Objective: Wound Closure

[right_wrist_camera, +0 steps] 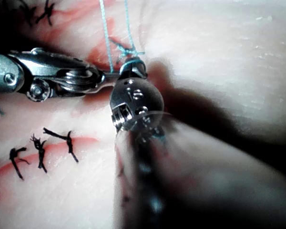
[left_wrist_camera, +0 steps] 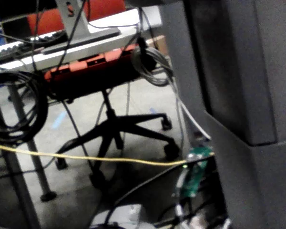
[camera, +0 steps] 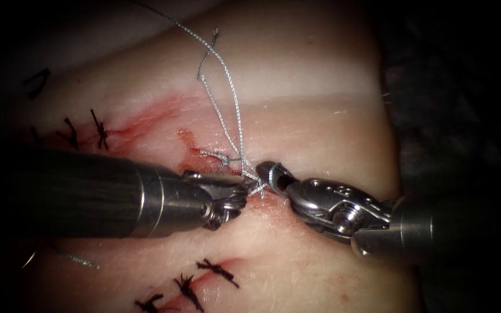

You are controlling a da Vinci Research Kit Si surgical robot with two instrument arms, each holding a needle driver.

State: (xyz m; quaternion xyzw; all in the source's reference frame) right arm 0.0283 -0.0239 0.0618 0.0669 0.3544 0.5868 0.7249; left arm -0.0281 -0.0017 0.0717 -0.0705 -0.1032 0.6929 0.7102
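Note:
The tissue (camera: pixel 320 133) has a red-stained cut (camera: pixel 163 116) running across it. My left tool (camera: pixel 249 186) comes in from the left, its jaws shut on the grey thread (camera: pixel 236 116) just above the cut. My right tool (camera: pixel 269 173) meets it tip to tip, jaws shut, with a turn of thread wound round them. In the right wrist view the thread (right_wrist_camera: pixel 106 38) rises from where the left tool (right_wrist_camera: pixel 105 76) touches the right tool (right_wrist_camera: pixel 132 70). A small knot (camera: pixel 227 156) sits on the cut beside both tips. A thin curved glint (camera: pixel 30 259), maybe the needle, lies on the tissue below the left shaft.
Dark finished stitches cross the cut at the upper left (camera: pixel 98 128) and lower middle (camera: pixel 218 270). A loose piece of thread (camera: pixel 79 260) lies at the lower left. The thread's free strands run up and off to the upper left (camera: pixel 169 20). Red fluid (camera: pixel 189 139) stains the cut.

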